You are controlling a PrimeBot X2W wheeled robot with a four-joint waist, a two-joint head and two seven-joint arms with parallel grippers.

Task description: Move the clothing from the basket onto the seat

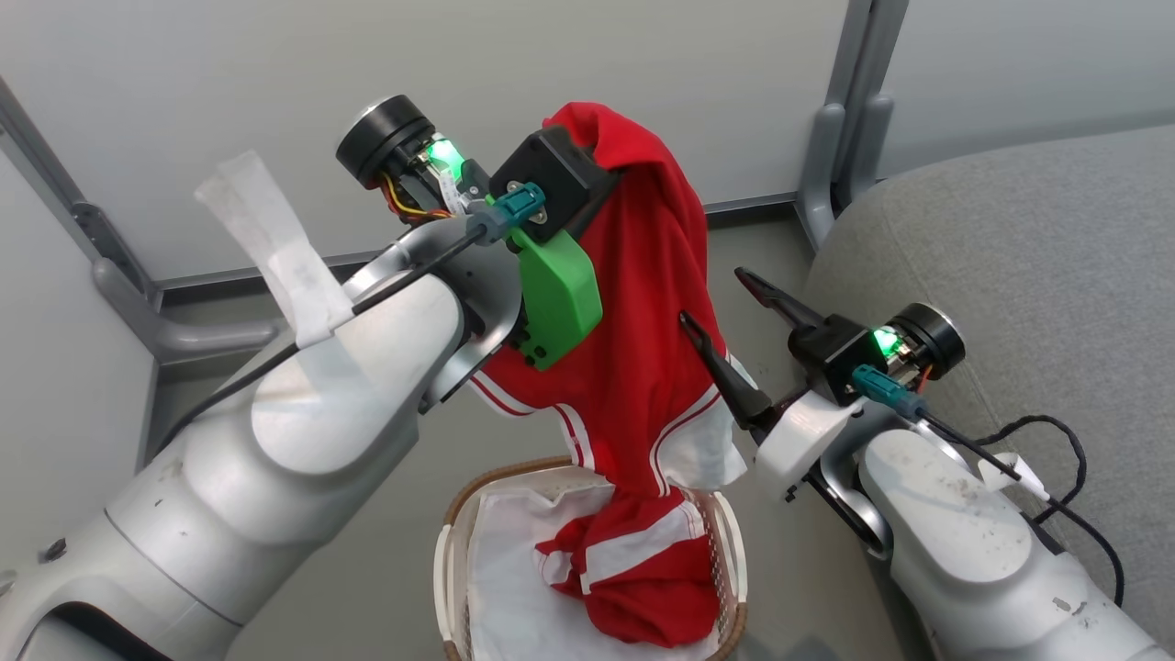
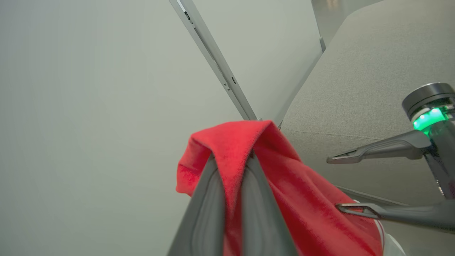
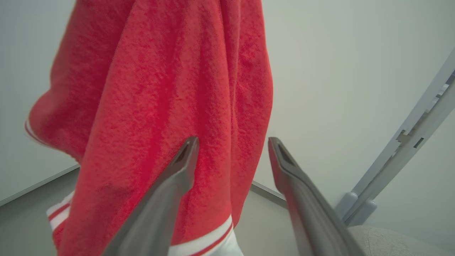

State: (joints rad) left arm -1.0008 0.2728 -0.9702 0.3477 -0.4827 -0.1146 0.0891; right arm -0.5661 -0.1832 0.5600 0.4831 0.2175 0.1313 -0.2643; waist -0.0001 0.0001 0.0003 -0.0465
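Left gripper (image 2: 231, 160) holds a soft bright red fabric garment (image 1: 643, 303) with white bands high above the floor.
Its two dark fingers are clamped on a fold at the top of the cloth. The garment hangs down to a second red and white garment (image 1: 643, 569), crumpled on a white liner sheet (image 1: 505, 569) in the small cream perforated plastic basket (image 1: 447, 551) with a brown woven rim. The right gripper (image 1: 711, 296) stands just right of the hanging cloth, fingers spread wide, holding nothing. The large grey woven-fabric seat cushion (image 1: 1028, 257) lies at the right.
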